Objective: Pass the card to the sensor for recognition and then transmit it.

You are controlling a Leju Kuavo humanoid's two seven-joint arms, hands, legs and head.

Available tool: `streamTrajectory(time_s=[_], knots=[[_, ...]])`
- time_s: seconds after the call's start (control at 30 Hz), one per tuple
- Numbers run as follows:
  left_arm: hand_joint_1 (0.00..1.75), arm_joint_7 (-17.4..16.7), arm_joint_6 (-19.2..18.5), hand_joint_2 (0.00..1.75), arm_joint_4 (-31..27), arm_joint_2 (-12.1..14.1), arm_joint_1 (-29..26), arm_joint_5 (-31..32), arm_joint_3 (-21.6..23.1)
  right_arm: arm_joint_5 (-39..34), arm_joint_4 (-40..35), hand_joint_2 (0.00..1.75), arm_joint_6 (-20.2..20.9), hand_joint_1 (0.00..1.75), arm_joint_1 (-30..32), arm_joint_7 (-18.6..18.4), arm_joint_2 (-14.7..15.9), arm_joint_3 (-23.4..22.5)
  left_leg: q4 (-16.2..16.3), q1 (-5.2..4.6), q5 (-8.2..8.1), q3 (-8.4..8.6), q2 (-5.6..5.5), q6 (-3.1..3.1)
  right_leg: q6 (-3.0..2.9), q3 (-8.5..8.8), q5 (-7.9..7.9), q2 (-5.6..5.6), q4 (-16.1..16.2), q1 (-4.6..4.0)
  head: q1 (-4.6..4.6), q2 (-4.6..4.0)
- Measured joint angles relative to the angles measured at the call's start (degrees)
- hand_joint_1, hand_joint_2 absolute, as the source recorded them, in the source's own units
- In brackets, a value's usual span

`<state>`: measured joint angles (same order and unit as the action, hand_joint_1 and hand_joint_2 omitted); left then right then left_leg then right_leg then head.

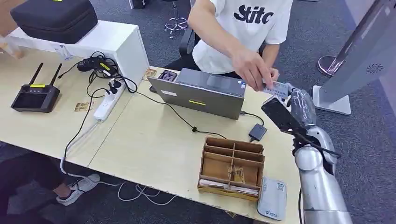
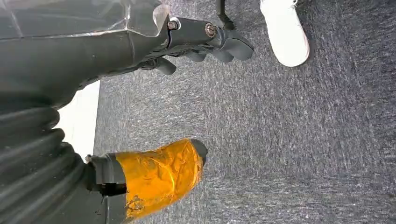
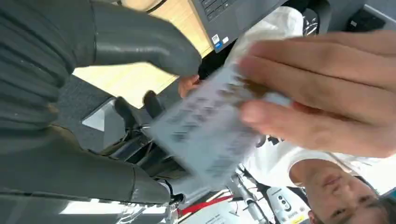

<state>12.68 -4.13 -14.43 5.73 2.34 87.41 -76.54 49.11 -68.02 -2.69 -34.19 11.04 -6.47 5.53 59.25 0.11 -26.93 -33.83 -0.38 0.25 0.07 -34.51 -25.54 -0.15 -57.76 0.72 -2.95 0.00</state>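
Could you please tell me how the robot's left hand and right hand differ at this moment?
The right hand is raised beside the table edge, at the card that a person's hand grips; the left hand hangs over grey carpet, holding nothing. In the right wrist view the thumb and fingers spread around the card; the left hand's fingers are stretched out. Both have dark fingers.

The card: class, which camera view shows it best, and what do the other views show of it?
The right wrist view shows the card best: it is large and close, though blurred, with a person's hand gripping it beside the right hand. The head view shows it small at the table's far edge, by the laptop. The left wrist view looks at carpet.
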Motion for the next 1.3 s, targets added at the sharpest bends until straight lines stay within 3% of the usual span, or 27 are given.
streamTrajectory(time_s=[0.13,0.3,0.63,0.77,0.87,1.07,1.3], knots=[[0.00,-0.17,0.11,1.75,0.00,-0.04,-0.16,-0.11,0.00,0.07,-3.88,1.75,-1.52,0.00,2.84,1.55,0.00,0.15,0.00,0.03,0.00,0.00,-0.01,0.00,-0.01,-0.02,0.00,-0.01,0.00,0.00,0.00,0.00],[0.00,-0.52,0.50,1.75,0.00,-0.37,-0.50,-0.39,-0.02,-1.77,-15.55,1.75,-3.30,0.00,9.51,3.78,0.41,0.22,-0.01,0.03,-0.02,0.00,0.01,-0.01,-0.05,-0.05,-0.05,0.00,0.00,-0.01,0.00,0.00],[0.00,-1.11,1.51,1.75,0.00,-1.44,-1.88,-1.44,-1.20,-5.33,-35.72,1.75,-6.91,0.00,23.46,9.49,5.58,-4.13,-0.01,-0.01,-0.11,-0.02,0.01,0.06,0.01,-0.03,-0.09,-0.01,0.07,-0.01,0.00,0.00],[0.00,-1.14,1.90,1.75,0.00,-2.08,-2.21,-2.21,-2.38,-9.67,-41.27,1.75,-5.63,0.00,30.54,13.73,7.98,-6.73,0.00,-0.01,-0.19,-0.02,0.00,0.13,0.02,-0.02,-0.10,-0.02,0.09,-0.01,0.00,0.00],[0.00,-1.27,2.34,1.75,0.00,-2.58,-2.38,-2.86,-3.41,-8.66,-44.30,1.75,-3.87,0.00,36.24,15.85,9.57,-7.15,-0.01,0.01,-0.27,0.00,0.01,0.07,0.04,-0.02,-0.15,0.00,0.09,-0.01,0.00,0.00],[0.00,-1.25,2.43,1.75,-0.09,-3.50,-2.41,-3.26,-5.86,-2.25,-45.94,1.75,-4.02,0.00,46.41,13.29,16.27,-3.78,-0.01,0.01,-0.29,-0.02,0.00,0.08,0.05,0.00,-0.27,-0.01,0.08,-0.02,0.00,0.00],[0.00,-1.16,2.43,1.75,-0.13,-4.09,-2.38,-3.08,-6.91,-1.81,-45.96,1.75,-4.13,0.00,50.13,12.46,20.87,-1.03,-0.01,-0.01,-0.29,0.01,0.07,0.09,0.06,0.01,-0.26,0.05,0.08,-0.01,0.00,0.00]])
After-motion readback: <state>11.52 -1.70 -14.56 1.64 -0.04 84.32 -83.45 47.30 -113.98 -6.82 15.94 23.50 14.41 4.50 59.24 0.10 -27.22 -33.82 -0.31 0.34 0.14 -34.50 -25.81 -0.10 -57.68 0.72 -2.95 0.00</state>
